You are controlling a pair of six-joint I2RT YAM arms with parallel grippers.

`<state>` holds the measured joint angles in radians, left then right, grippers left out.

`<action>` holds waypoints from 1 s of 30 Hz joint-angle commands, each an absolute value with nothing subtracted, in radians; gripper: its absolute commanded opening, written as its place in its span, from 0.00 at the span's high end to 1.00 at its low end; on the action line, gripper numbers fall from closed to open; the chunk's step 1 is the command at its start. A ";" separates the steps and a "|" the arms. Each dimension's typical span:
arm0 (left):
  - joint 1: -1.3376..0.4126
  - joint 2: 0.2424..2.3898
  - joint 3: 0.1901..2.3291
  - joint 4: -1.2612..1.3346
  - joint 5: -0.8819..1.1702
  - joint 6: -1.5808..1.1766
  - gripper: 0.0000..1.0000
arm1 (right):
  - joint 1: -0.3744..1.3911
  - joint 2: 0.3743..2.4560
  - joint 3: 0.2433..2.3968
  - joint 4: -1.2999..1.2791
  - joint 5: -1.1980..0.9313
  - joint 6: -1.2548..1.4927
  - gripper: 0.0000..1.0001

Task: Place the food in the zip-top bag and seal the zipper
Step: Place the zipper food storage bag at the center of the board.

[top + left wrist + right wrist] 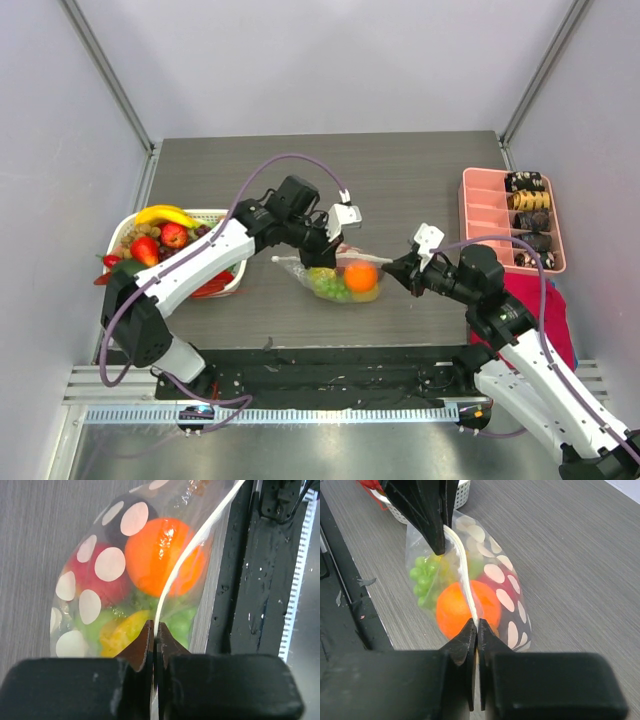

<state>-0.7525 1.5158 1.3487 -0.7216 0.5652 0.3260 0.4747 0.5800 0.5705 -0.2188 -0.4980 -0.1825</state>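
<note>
The dotted zip-top bag point(340, 278) hangs between my two grippers over the table's middle. It holds an orange point(360, 275), green grapes point(328, 287), a red fruit point(92, 582) and a yellow piece point(122, 632). My left gripper point(322, 255) is shut on the zipper strip point(185, 555) partway along; it also shows in the left wrist view point(154, 630). My right gripper point(398, 271) is shut on the zipper point(462, 575) at one end, seen in the right wrist view point(476, 627). The left gripper's fingers point(432, 515) show there too.
A white basket point(232, 215) at the left holds a banana point(165, 214), strawberries point(172, 235) and other toy food. A pink tray point(480, 215) with mostly dark rolled-up socks stands at the right. A red cloth point(545, 310) lies near the right arm. The black front rail point(330, 365) runs below.
</note>
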 commanded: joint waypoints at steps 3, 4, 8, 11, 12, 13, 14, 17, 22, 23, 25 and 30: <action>-0.723 1.592 1.530 -0.692 0.551 0.268 1.00 | 0.471 0.571 0.626 -0.176 -0.434 -0.039 0.52; -0.697 1.647 1.564 -0.695 0.536 0.268 1.00 | 0.474 0.577 0.641 -0.176 -0.404 -0.016 0.35; -0.625 1.788 1.782 -0.701 0.456 0.328 1.00 | 0.471 0.580 0.681 -0.179 -0.309 0.078 0.18; -0.588 1.886 1.958 -0.706 0.397 0.374 1.00 | 0.471 0.577 0.718 -0.186 -0.267 0.116 0.12; -0.581 1.905 2.000 -0.704 0.385 0.394 1.00 | 0.472 0.577 0.724 -0.187 -0.259 0.126 0.10; -0.577 1.922 2.060 -0.701 0.371 0.408 1.00 | 0.471 0.577 0.738 -0.193 -0.258 0.136 0.10; -0.572 1.936 2.081 -0.698 0.373 0.422 1.00 | 0.471 0.577 0.744 -0.204 -0.253 0.140 0.09; -0.574 1.948 2.057 -0.646 0.386 0.469 1.00 | 0.469 0.572 0.752 -0.219 -0.233 0.143 0.09; -0.604 1.936 1.916 -0.629 0.397 0.480 1.00 | 0.462 0.568 0.749 -0.241 -0.199 0.133 0.08; -0.612 1.930 1.849 -0.627 0.400 0.474 1.00 | 0.460 0.563 0.749 -0.247 -0.193 0.129 0.07; -0.641 1.902 1.784 -0.620 0.403 0.434 1.00 | 0.459 0.558 0.746 -0.270 -0.175 0.120 0.07; -0.690 1.838 1.573 -0.601 0.455 0.304 0.94 | 0.456 0.548 0.745 -0.333 -0.132 0.095 0.05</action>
<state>-0.6495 1.9476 1.6726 -0.6384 0.3920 0.4046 0.4610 0.5636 0.7143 -0.2985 -0.1890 0.1116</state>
